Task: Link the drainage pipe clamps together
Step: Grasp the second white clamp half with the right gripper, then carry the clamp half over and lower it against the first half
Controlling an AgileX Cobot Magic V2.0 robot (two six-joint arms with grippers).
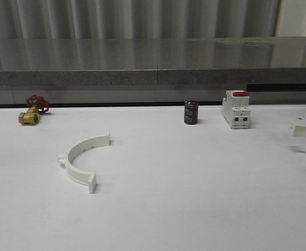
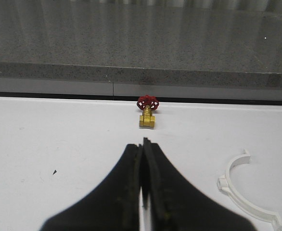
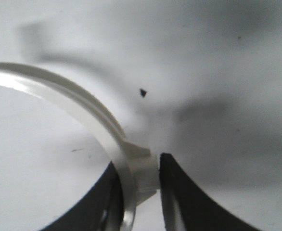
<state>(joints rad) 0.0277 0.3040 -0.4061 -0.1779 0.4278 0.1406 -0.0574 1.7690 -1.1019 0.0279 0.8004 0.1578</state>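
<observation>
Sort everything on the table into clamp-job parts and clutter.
Job parts: clamp half on the table; clamp half held in the right end effector.

Clutter: brass valve; black capacitor; breaker.

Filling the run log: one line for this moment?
right tool: shut on clamp half | left tool: shut, empty | other half: on table

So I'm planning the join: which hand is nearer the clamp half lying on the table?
Left. The left hand hovers shut high above the table, off to one side of that clamp half; the right hand, gripping the other half, sits far across the table.
</observation>
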